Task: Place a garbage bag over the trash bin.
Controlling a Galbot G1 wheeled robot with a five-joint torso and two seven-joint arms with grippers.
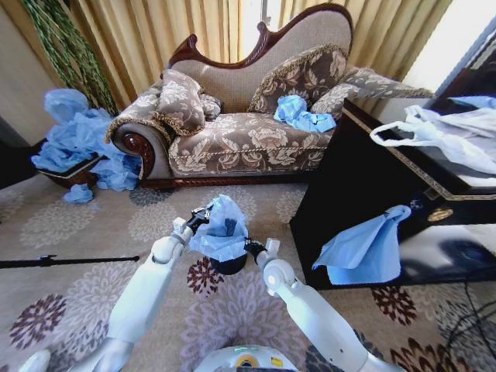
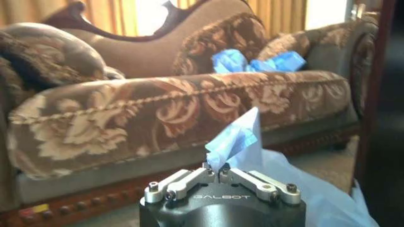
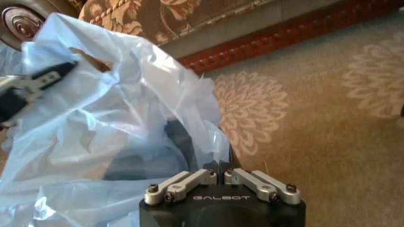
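Observation:
The light blue garbage bag is draped over the small black trash bin on the carpet in front of me. On the bag's left upper edge my left gripper is shut, with a peak of film rising from its fingertips. My right gripper is shut on the bag's right edge, low by the bin's rim. In the right wrist view the film spreads out from the right gripper, the bin shows dark through it, and the left gripper holds the far edge.
The patterned sofa stands behind the bin, with blue bags on its seat. A heap of blue bags lies at the far left. A black cabinet at the right carries a white bag and a hanging blue bag.

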